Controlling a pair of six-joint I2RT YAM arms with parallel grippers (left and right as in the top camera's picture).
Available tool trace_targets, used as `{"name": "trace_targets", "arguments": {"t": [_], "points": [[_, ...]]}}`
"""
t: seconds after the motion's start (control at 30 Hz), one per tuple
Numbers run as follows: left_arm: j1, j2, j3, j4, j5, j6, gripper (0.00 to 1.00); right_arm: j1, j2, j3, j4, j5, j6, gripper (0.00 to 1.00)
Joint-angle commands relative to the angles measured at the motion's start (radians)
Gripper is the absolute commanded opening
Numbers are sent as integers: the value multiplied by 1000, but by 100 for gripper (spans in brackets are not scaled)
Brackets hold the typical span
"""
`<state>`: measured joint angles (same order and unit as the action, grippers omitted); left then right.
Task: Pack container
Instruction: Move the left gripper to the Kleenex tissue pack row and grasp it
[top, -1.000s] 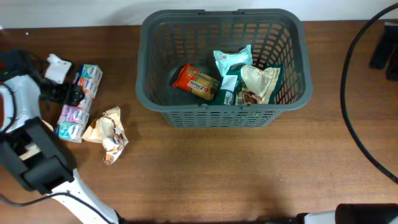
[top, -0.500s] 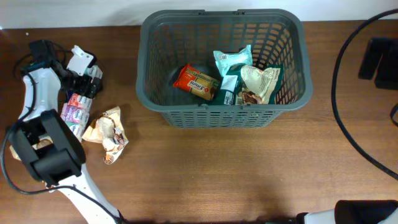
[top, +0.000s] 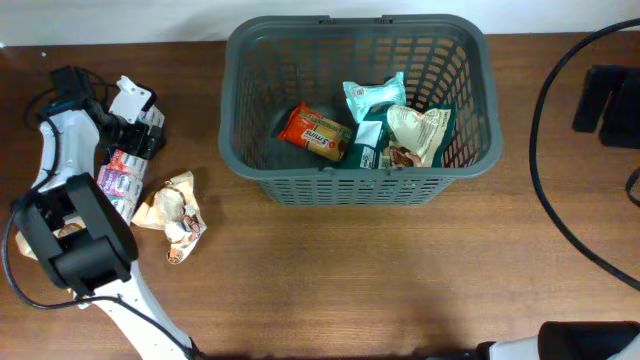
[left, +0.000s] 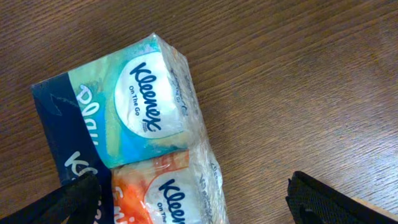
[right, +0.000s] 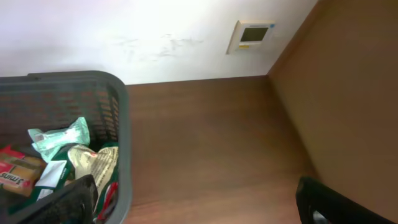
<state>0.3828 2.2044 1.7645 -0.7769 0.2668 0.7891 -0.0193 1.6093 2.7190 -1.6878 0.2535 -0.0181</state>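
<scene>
The dark grey slotted container (top: 255, 160) stands at the table's far middle. It holds an orange packet (top: 315, 132), a pale teal packet (top: 374, 97), a dark green packet (top: 367, 146) and a beige packet (top: 420, 130). A Kleenex tissue multipack (top: 118, 180) lies at the left; it fills the left half of the left wrist view (left: 146, 112). My left gripper (top: 138, 138) hovers over its far end, open, fingers either side of the pack (left: 199, 205). My right gripper (right: 202, 208) is open and empty, right of the container (right: 118, 143).
A crumpled beige snack wrapper (top: 172, 212) lies beside the tissue pack, left of the container. The right arm's dark body (top: 605, 100) and a black cable (top: 545, 180) are at the table's right edge. A white wall with a small panel (right: 252, 34) lies behind.
My left arm swung from the table's left edge over the tissue pack's far end, then held nearly still. The right arm's dark body shifted slightly left.
</scene>
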Motion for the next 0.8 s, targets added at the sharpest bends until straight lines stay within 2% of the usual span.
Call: {"name": "trace_targets", "arguments": {"t": [0.0, 0.33, 0.77], "points": [[0, -4, 9, -16, -29, -18, 91, -7, -6, 0, 0, -14, 13, 99], [-1, -16, 33, -16, -104, -33, 91, -7, -6, 0, 1, -14, 13, 99], [0, -5, 50, -19, -106, -43, 89, -7, -6, 0, 11, -14, 13, 99]]}}
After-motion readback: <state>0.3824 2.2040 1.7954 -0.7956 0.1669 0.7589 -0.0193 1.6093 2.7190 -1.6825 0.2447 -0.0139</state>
